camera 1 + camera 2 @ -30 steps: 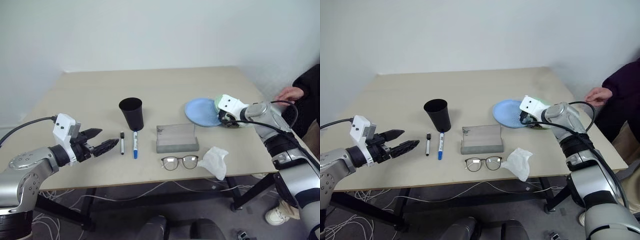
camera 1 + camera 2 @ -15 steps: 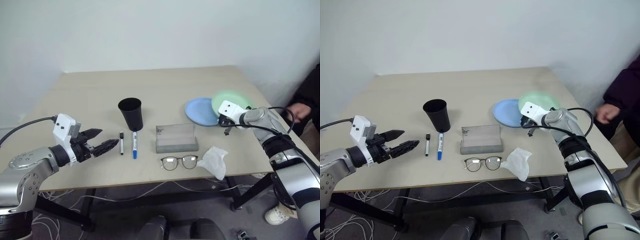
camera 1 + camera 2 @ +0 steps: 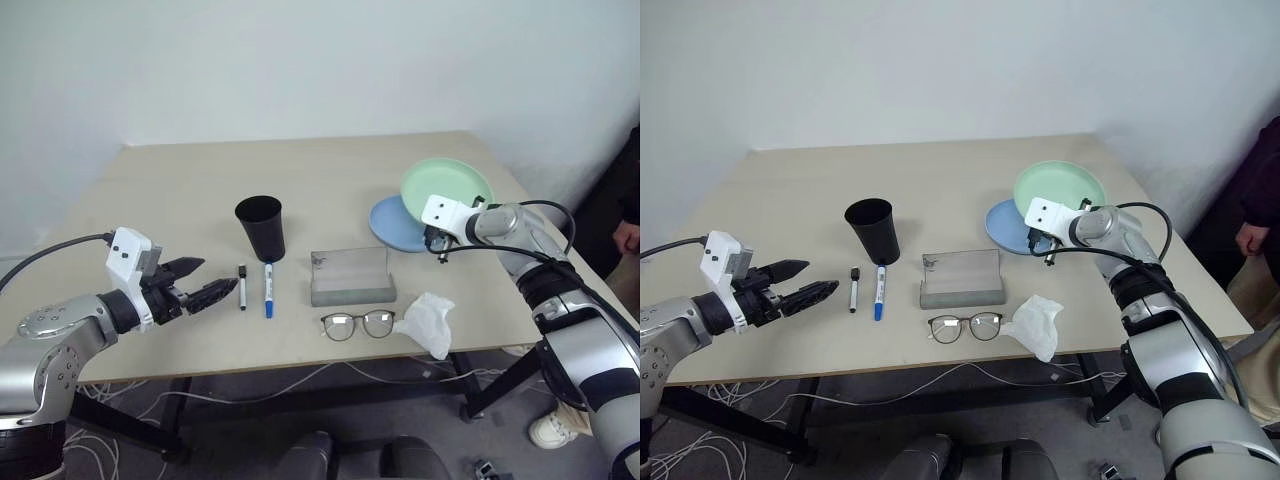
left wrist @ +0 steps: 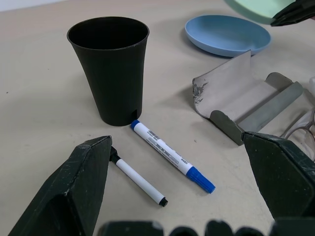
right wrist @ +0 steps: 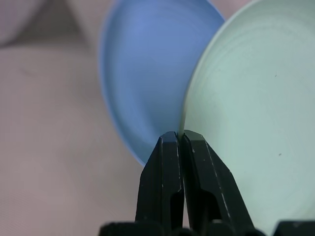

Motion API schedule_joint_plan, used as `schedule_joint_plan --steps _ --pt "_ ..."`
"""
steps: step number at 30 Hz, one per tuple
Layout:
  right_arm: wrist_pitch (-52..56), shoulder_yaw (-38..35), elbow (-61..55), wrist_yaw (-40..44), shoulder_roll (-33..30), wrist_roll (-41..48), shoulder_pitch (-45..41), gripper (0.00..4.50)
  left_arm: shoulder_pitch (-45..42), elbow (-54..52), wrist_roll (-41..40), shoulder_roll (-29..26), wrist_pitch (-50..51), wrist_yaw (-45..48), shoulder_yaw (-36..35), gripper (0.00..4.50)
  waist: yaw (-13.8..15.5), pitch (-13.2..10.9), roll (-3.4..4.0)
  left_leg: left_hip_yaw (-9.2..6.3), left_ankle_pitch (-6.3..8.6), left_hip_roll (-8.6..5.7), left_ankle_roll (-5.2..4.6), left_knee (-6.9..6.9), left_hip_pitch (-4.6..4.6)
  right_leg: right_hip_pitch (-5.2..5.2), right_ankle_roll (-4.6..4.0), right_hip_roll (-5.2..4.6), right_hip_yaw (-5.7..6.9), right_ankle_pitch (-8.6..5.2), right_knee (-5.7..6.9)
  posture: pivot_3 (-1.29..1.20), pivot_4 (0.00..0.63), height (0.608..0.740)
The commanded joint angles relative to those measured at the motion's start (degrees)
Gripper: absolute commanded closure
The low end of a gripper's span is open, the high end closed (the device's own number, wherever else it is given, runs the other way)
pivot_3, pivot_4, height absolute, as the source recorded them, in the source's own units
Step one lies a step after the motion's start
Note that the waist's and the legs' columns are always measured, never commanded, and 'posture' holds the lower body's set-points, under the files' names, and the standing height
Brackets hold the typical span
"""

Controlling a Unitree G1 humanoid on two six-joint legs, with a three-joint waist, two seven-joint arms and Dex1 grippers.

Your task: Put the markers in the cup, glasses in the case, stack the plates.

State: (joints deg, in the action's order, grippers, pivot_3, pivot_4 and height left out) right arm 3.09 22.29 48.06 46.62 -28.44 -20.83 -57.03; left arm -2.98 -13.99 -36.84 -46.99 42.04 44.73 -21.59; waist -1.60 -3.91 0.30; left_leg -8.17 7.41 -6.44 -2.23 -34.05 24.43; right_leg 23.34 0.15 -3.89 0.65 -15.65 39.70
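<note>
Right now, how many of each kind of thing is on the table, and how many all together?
Plates: 2, the blue plate and the green plate, which the right gripper holds tilted by its rim
Markers: 2, black-capped marker, blue-capped marker
Cup: 1
Glasses: 1
Case: 1
Tissue: 1
Total: 8

- We see a black cup point(image 3: 261, 228) standing upright, mouth open.
- Just beside it lie two white markers: a black-capped one point(image 3: 242, 286) and a longer blue-capped one point(image 3: 268, 289), side by side.
- A grey case point(image 3: 352, 276) lies open mid-table.
- Dark-framed glasses point(image 3: 359, 324) lie unfolded just before it.
- A mint plate point(image 3: 446, 187), tilted and pinched at its rim, partly overlaps the blue plate point(image 3: 392, 225) lying flat.
</note>
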Motion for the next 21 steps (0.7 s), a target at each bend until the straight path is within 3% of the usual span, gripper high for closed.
schedule_joint_plan --steps 1,15,21 --pt "-3.6 -0.2 0.2 1.2 0.3 0.2 -3.4 4.48 -1.3 -1.7 -0.5 -1.0 -0.5 0.1 -1.5 0.00 0.0 0.0 0.00 0.00 0.00 0.00 0.00 0.00 0.00 0.00 0.00 0.00 0.00 0.00 0.00 0.00 0.000 0.740" --pt "-8.8 -0.1 8.9 2.6 4.0 0.1 -7.0 4.48 0.7 -3.3 -0.9 -0.6 -0.1 -0.3 -3.0 0.00 0.0 0.0 0.01 -0.02 -0.08 0.04 0.13 0.10 -0.07 0.00 -0.07 0.08 -0.02 0.05 0.00 0.00 0.000 0.740" --pt "-9.6 -0.1 10.0 1.0 4.2 -0.4 -7.6 2.84 1.0 -3.7 -1.0 -0.6 0.1 -0.3 -3.3 0.00 0.0 0.0 0.01 -0.03 -0.10 0.07 0.16 0.16 -0.15 -0.03 -0.13 0.12 -0.04 0.06 0.01 0.00 0.000 0.740"
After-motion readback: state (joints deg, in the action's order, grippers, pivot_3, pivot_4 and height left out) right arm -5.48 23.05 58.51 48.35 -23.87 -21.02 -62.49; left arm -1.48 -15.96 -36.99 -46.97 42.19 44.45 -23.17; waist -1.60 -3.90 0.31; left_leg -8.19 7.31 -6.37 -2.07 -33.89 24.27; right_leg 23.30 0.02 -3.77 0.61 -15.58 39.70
